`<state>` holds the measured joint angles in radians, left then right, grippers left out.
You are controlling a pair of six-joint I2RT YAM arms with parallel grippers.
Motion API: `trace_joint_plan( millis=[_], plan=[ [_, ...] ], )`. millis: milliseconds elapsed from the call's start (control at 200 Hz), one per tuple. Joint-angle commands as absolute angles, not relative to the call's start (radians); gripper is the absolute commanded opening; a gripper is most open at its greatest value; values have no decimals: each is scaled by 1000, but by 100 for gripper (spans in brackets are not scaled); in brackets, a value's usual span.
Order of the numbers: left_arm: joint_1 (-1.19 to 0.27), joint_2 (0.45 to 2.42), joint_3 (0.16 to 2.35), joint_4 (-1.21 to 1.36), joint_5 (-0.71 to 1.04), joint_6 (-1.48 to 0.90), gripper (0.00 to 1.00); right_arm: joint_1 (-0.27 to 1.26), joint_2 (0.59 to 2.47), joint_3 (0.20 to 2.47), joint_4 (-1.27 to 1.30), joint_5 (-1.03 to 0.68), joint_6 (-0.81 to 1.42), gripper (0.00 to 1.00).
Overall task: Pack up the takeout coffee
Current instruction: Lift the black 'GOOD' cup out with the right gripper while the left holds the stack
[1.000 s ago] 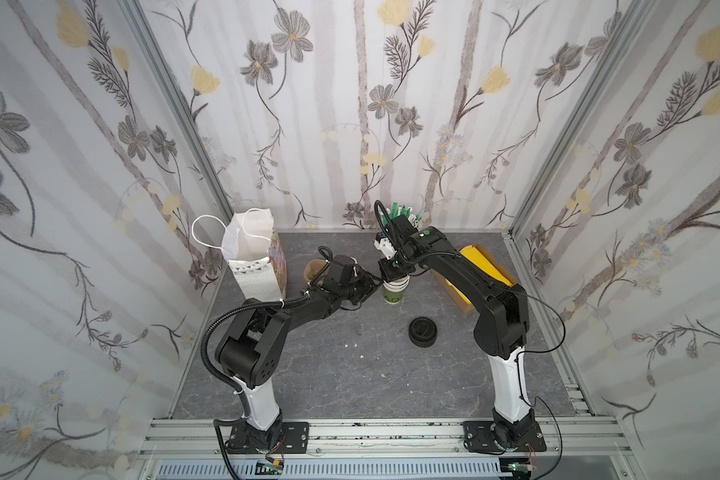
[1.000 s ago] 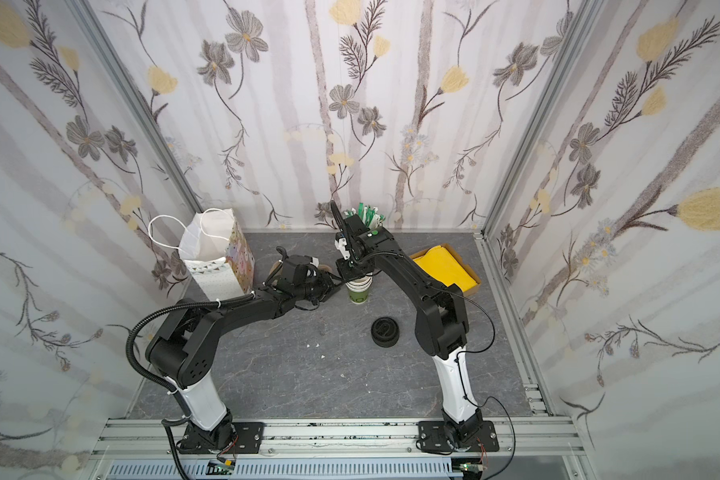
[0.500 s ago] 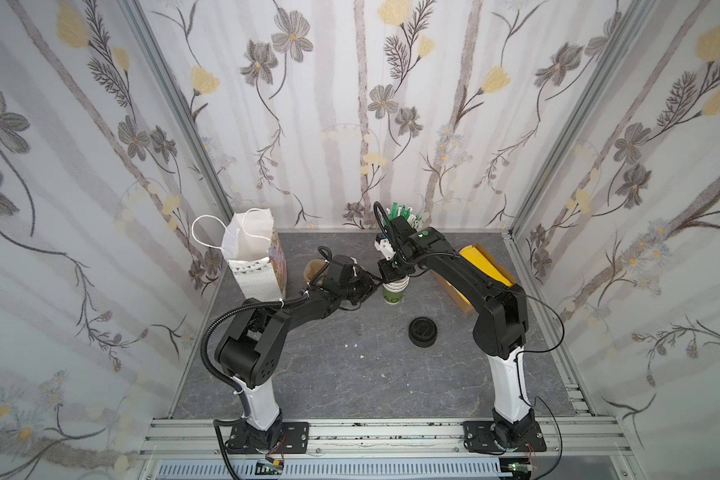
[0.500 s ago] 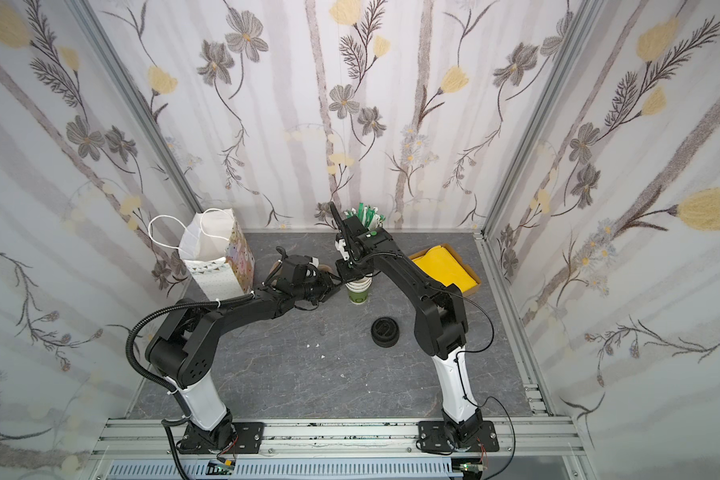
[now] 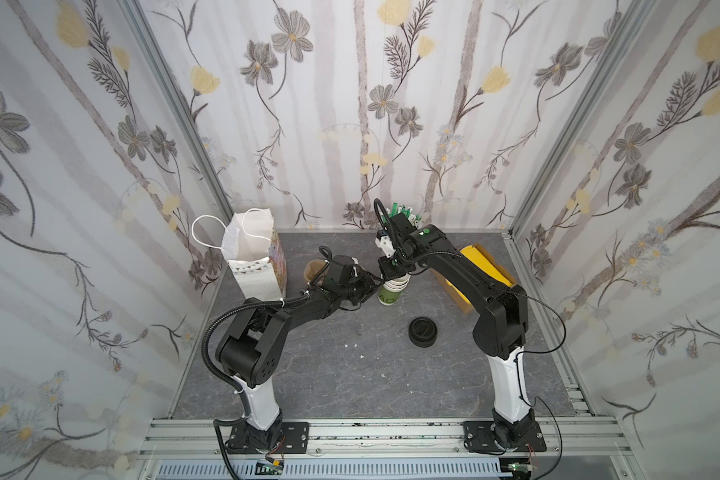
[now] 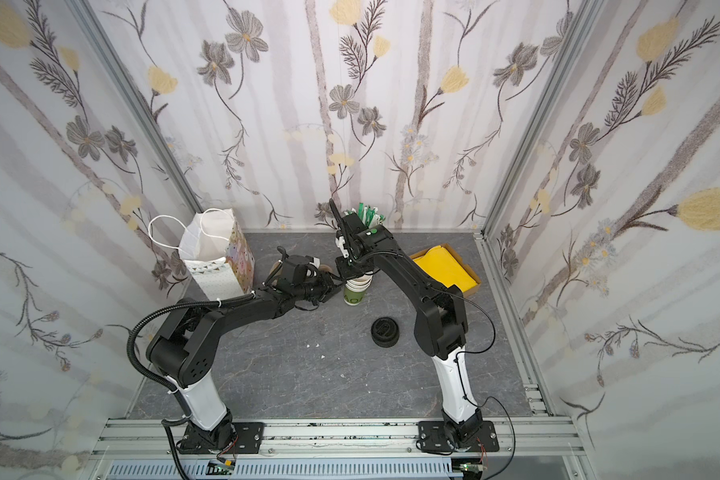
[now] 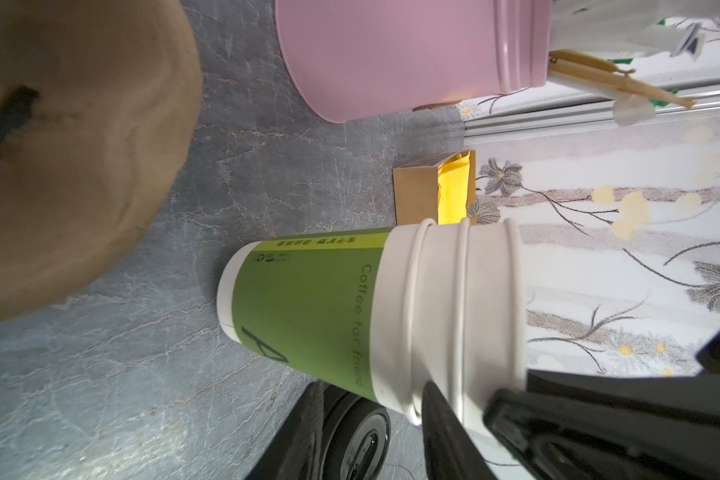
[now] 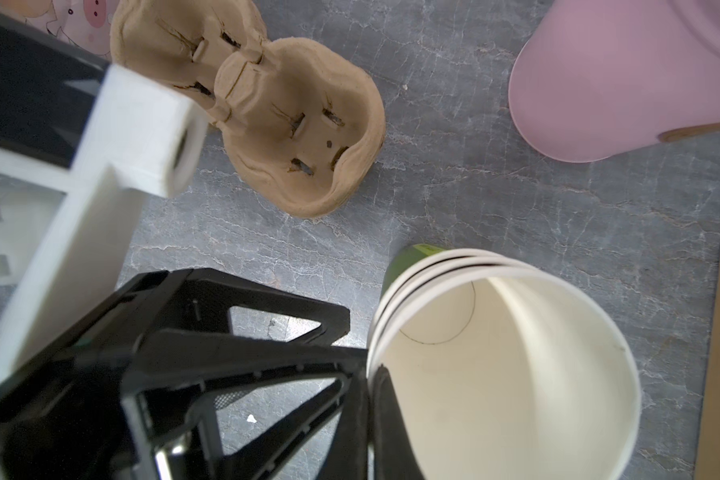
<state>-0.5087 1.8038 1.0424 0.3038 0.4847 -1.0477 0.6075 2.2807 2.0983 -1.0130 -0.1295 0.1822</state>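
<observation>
No takeout coffee is in view: no cup here wears a lid. A stack of lidless paper cups [image 5: 389,293] [image 6: 353,293], the lowest with a green sleeve [image 7: 308,307], stands mid-table. My right gripper [image 5: 393,274] [image 8: 368,374] is shut on the top cup's rim [image 8: 495,353], with one finger inside the wall and one outside. My left gripper [image 5: 373,286] [image 7: 371,399] comes in low from the left with its jaws apart. One of its fingers [image 7: 441,411] lies against the stacked rims. The white handled bag [image 5: 258,257] [image 6: 221,257] stands open at the back left.
A brown pulp cup carrier [image 5: 314,270] [image 8: 300,137] lies between the bag and the cups. Loose black lids [image 5: 422,331] [image 6: 385,331] sit in front of the stack. A pink holder [image 7: 391,58] [image 8: 620,83] stands at the back wall. A cardboard box of yellow napkins [image 5: 483,266] is at the right.
My right gripper's jaws have tightened on the top cup's rim. Both arms stay where they were.
</observation>
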Motion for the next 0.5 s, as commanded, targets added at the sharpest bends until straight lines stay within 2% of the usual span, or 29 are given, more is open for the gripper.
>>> trace_joint_plan(
  millis=[0, 495],
  plan=[
    [-508, 1816, 1060, 341, 503, -1052, 42, 611, 2287, 2122, -1021, -117, 191, 0],
    [-505, 1821, 1065, 359, 503, -1053, 43, 618, 2300, 2196, -1073, -42, 191, 0]
  ],
)
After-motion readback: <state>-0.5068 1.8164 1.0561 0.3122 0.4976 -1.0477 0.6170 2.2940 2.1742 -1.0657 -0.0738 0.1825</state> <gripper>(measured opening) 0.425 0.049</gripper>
